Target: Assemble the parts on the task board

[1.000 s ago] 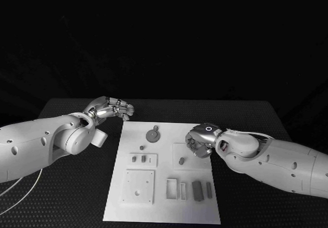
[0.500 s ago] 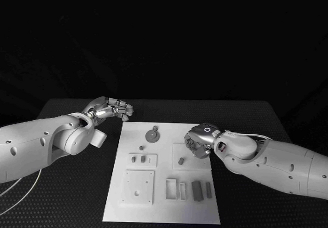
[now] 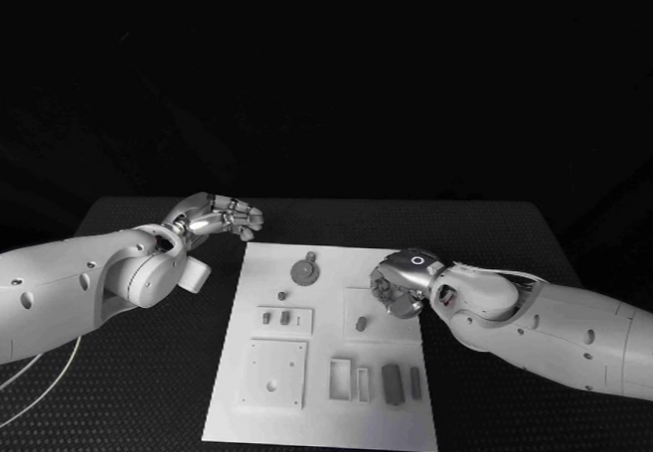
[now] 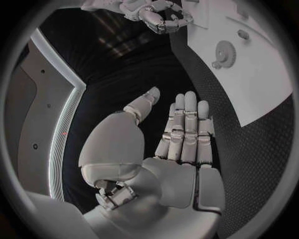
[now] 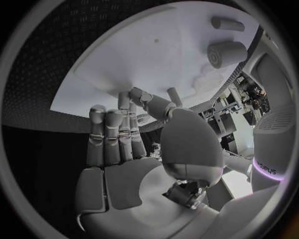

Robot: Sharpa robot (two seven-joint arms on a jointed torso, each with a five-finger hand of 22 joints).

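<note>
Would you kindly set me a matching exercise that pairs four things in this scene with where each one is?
Things:
1. left hand
2. right hand
3. gear-shaped part
4. task board

Places:
A. lying on the far part of the board
B. over the board's right edge
C. in the middle of the black table
D. off the board, beyond its far left corner

Pairs: 1-D, 2-B, 3-A, 4-C
</note>
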